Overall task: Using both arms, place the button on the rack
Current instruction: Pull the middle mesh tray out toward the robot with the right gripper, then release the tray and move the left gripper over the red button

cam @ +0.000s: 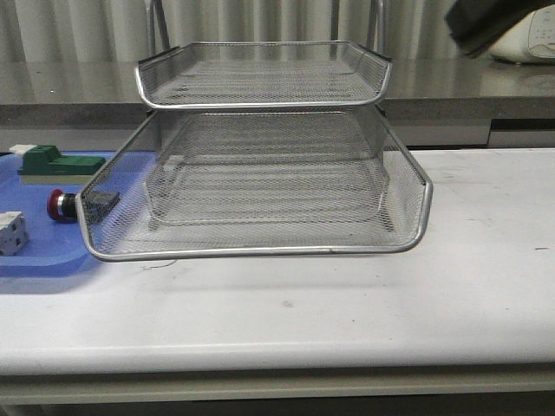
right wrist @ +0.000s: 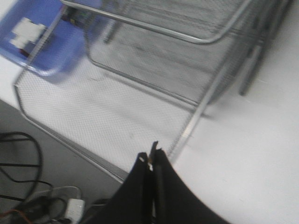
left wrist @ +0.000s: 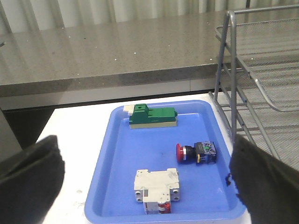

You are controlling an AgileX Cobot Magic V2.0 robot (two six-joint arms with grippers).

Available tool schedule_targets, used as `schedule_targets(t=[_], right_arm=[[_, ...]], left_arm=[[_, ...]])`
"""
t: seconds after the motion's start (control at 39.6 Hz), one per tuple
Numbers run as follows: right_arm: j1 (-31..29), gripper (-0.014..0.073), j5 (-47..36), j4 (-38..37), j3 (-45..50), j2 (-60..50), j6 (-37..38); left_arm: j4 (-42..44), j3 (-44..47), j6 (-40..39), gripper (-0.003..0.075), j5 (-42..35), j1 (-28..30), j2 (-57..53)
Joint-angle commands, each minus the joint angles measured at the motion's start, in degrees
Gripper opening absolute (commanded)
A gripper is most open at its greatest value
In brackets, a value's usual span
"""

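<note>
The button (left wrist: 196,153) lies on its side in the blue tray (left wrist: 112,154), red head toward the tray's middle, near the wall closest to the rack (cam: 260,186). It is touched by nothing. A green block (left wrist: 152,116) and a white block (left wrist: 156,185) share the tray, each well apart from it, so there appears to be room for a grasp. The left pincer (left wrist: 145,186) hangs above the tray with its fingers wide apart, the button between and beyond them; this looks like an approach for pickup. The rack stands on the table (cam: 347,303) just beside the tray, its bottom tier drawn forward, probably to give an open landing place. The right pincer (right wrist: 150,161) is pressed together and empty, high up to the right of the rack.
</note>
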Motion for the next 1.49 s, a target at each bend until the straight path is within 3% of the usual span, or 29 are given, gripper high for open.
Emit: schedule_targets(t=[0.0, 0.08, 0.2, 0.53, 0.78, 0.98, 1.46], right_arm=[[-0.3, -0.0060, 1.4, -16.7, -3.6, -2.3, 11.9], [-0.3, -0.0060, 1.3, -27.6, -2.2, -4.2, 20.1], [-0.3, -0.0060, -1.1, -34.7, 3.9, -9.7, 25.1], [-0.3, -0.0060, -19.2, -33.2, 27.2, -34.2, 25.2], [-0.3, -0.0060, -22.7, -29.9, 38.2, -52.8, 25.2], [-0.3, -0.0060, -23.1, -29.9, 39.3, -59.5, 25.2], [-0.3, -0.0060, -22.9, -29.9, 39.3, -59.7, 25.2]], left_arm=[[-0.3, -1.8, -0.2, 0.0681, -4.5, -0.4, 0.5], [-0.3, -1.8, -0.2, 0.0682, -4.5, -0.4, 0.5], [-0.3, -1.8, -0.2, 0.0682, -4.5, -0.4, 0.5], [-0.3, -1.8, -0.2, 0.0681, -4.5, -0.4, 0.5], [-0.3, -1.8, -0.2, 0.0681, -4.5, -0.4, 0.5], [-0.3, -1.8, -0.2, 0.0682, -4.5, -0.4, 0.5], [-0.3, -1.8, -0.2, 0.0681, -4.5, -0.4, 0.5]])
